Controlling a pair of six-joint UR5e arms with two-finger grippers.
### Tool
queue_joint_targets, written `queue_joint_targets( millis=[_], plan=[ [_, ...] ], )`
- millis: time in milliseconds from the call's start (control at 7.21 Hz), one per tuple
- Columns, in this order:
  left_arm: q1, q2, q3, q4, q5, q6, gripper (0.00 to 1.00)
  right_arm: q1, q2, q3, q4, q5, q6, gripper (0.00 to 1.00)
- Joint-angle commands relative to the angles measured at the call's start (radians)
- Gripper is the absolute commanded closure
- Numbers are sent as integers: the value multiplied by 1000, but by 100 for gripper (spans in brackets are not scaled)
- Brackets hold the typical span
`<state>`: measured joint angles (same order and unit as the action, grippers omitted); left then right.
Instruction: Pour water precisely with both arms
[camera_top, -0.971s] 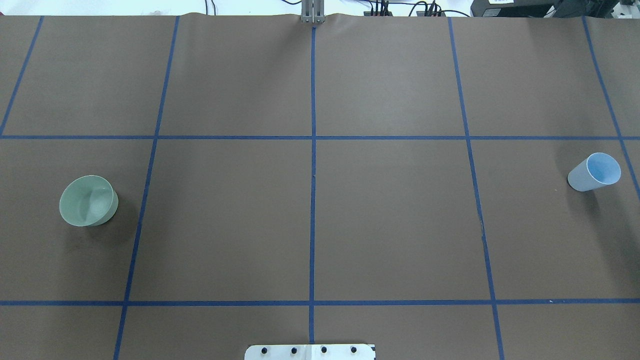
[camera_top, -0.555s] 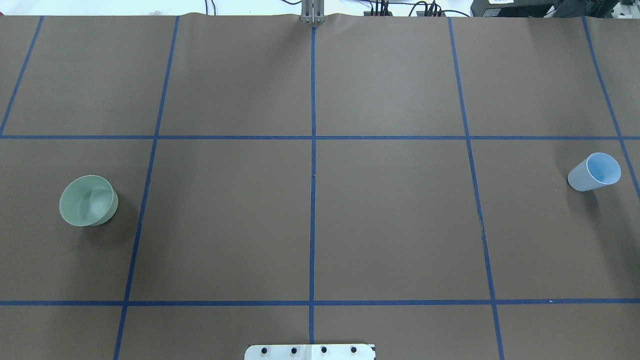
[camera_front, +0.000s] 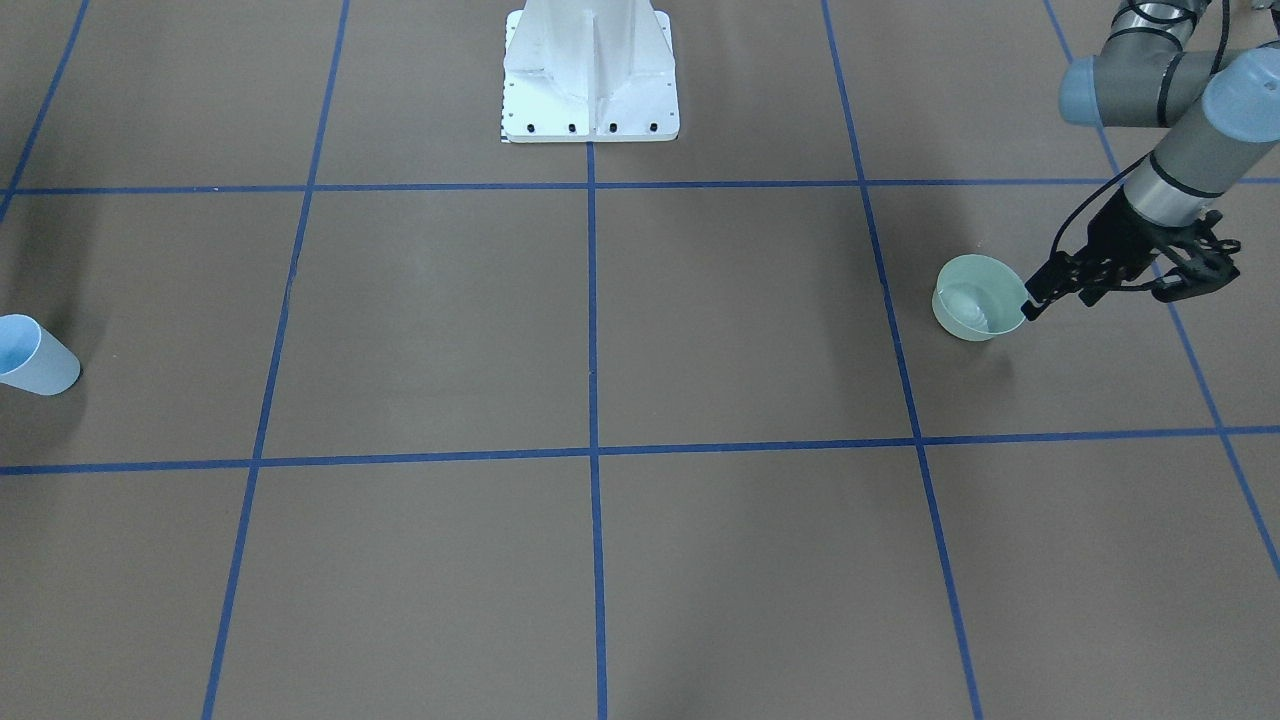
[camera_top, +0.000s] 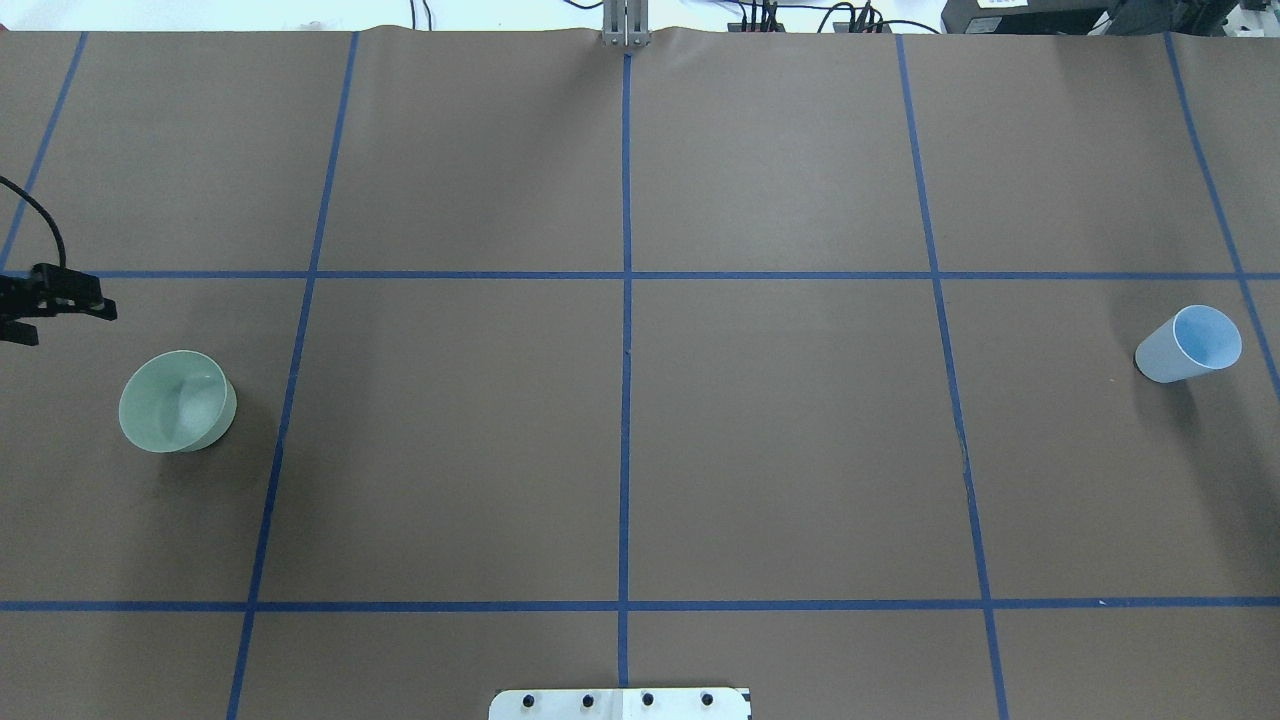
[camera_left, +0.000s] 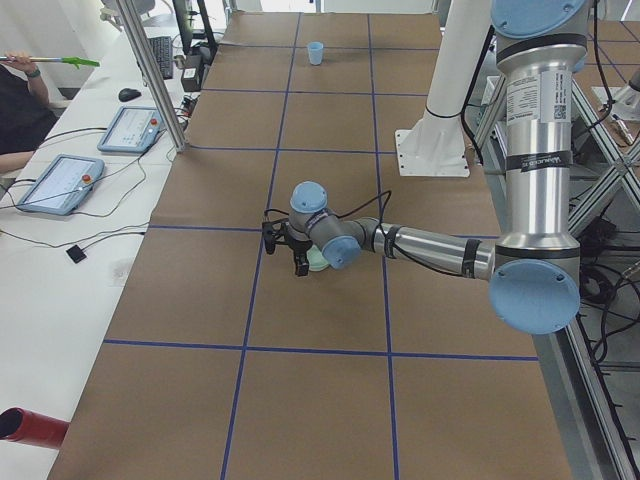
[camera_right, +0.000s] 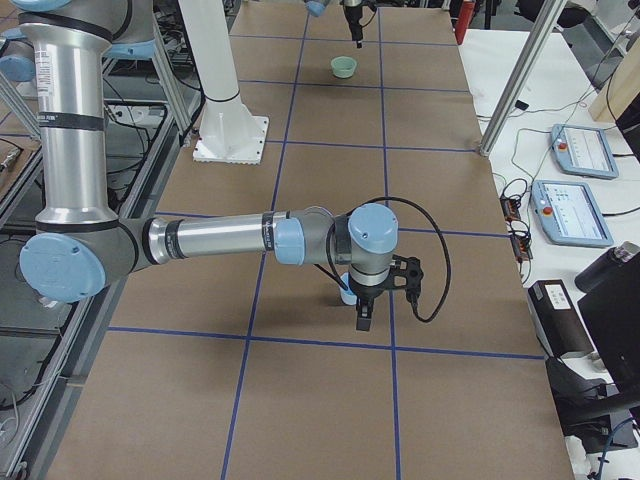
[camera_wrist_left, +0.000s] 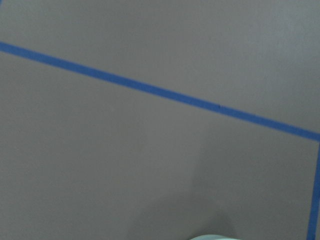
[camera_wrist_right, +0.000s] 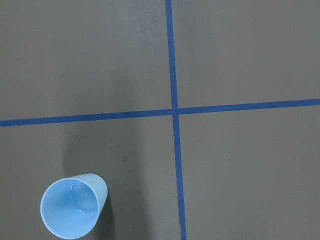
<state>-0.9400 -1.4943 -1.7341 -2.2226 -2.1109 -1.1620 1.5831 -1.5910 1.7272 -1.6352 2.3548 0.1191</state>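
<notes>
A pale green bowl (camera_top: 178, 400) stands at the table's left; it also shows in the front-facing view (camera_front: 978, 300). My left gripper (camera_front: 1110, 292) hangs just beside it, fingers spread open and empty, and it shows at the overhead view's left edge (camera_top: 58, 312). A light-blue cup (camera_top: 1190, 343) stands upright at the far right and shows in the right wrist view (camera_wrist_right: 72, 206). My right gripper (camera_right: 365, 312) hovers next to the cup (camera_right: 346, 291) in the exterior right view only, and it is open.
The white bolted pedestal (camera_front: 590, 80) stands at the robot's side of the table. Blue tape lines (camera_top: 625, 400) divide the brown table cover. Tablets (camera_left: 60, 180) and cables lie on a side bench.
My left gripper has come into the overhead view at its left edge, behind the green bowl. The bowl and the cup have not moved.
</notes>
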Motion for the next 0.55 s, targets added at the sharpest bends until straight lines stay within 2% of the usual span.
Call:
queue_joint_targets(
  millis=[0,416],
  plan=[
    [46,2,1,3,-1,-11,1,0,0,0,0,1,1,0],
    [98,11,4,24,-1,-16,1,0,-1,3,0,1,1,0]
  ],
)
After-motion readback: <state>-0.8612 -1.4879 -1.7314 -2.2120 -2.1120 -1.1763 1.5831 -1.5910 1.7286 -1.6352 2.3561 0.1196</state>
